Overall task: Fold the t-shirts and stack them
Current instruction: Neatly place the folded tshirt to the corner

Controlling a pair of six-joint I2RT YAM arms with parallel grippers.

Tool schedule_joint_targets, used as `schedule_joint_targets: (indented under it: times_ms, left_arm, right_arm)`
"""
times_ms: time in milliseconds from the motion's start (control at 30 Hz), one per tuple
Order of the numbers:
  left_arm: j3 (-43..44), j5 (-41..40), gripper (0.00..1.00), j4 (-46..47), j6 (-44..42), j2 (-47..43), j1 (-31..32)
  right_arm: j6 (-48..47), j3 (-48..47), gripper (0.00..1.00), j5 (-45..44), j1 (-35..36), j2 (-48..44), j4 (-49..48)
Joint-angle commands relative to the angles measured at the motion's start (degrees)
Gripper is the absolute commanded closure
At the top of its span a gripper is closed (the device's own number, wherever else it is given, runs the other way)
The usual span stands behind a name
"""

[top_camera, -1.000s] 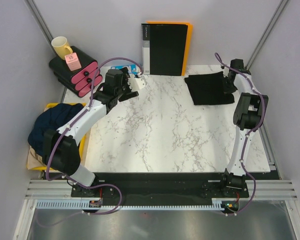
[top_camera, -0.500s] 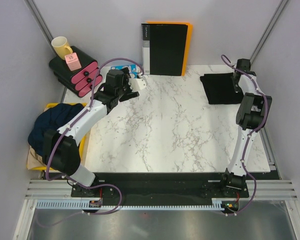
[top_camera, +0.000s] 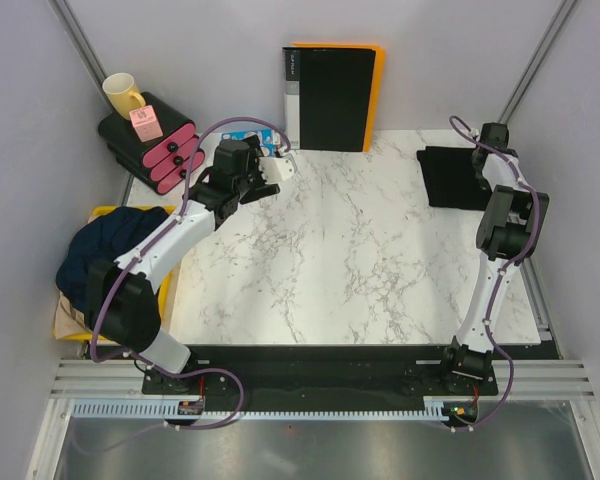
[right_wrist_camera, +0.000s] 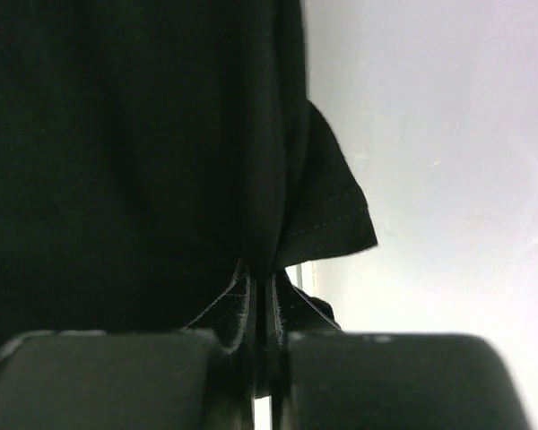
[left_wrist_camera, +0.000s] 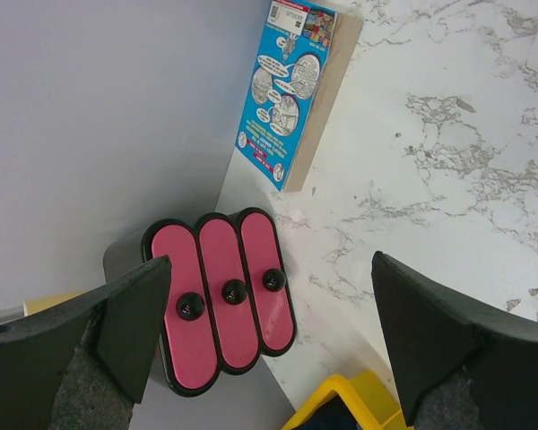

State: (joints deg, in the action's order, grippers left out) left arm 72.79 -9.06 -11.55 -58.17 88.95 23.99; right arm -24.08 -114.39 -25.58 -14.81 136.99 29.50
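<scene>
The folded black t-shirt (top_camera: 450, 177) lies at the table's far right corner. My right gripper (top_camera: 480, 172) is shut on its right edge; in the right wrist view the black cloth (right_wrist_camera: 143, 143) fills the left half of the frame and is pinched between the jaws (right_wrist_camera: 267, 296). The dark navy t-shirt (top_camera: 105, 245) is heaped in the yellow bin (top_camera: 98, 212) at the left, with tan cloth (top_camera: 70, 322) under it. My left gripper (top_camera: 276, 170) is open and empty above the table's far left; its wrist view shows both fingers (left_wrist_camera: 125, 322) spread wide.
A black binder with orange back (top_camera: 332, 96) stands against the back wall. A black and pink case (top_camera: 160, 150) with a yellow mug (top_camera: 123, 94) and pink box sits at far left; it shows in the left wrist view (left_wrist_camera: 222, 296), near a blue booklet (left_wrist_camera: 291, 85).
My right gripper has dragged the black t-shirt to the right, toward the table's far right corner. The left arm has barely moved.
</scene>
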Motion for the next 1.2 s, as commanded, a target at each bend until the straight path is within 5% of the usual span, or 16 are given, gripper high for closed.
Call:
schedule_joint_targets:
  times_ms: [0,67,167,533,867,1000,1167]
  left_arm:
    - [0.59,-1.49,0.01,0.57,-0.19,-2.73,0.71]
    - [0.59,-1.66,0.01,0.48,-0.01,-2.81,0.88]
    - [0.51,-1.84,0.01,0.57,0.34,-2.9,0.97]
    - [0.68,-0.7,0.01,0.65,4.46,-4.31,1.68]
    - [8.23,16.86,0.01,-9.26,31.06,-9.05,1.76]
    - [9.12,11.89,0.01,-10.86,43.03,-12.56,1.85]
    - [2.89,3.97,0.01,-11.21,43.68,-19.94,1.68]
  right_arm:
    - [-0.97,1.44,0.65,-1.84,-0.66,0.03,-2.34]
    - [-0.89,1.71,0.31,-1.4,-0.75,-0.66,-2.69]
    - [-0.01,3.38,0.13,-0.78,-0.84,-3.2,-4.17]
    - [2.63,9.97,0.05,8.25,-0.14,-17.96,-4.99]
    - [10.97,13.4,0.02,19.25,5.04,-36.52,9.33]
    - [11.68,19.89,0.02,24.87,9.61,-45.56,14.89]
    - [10.28,29.99,0.02,28.4,17.43,-60.07,13.49]
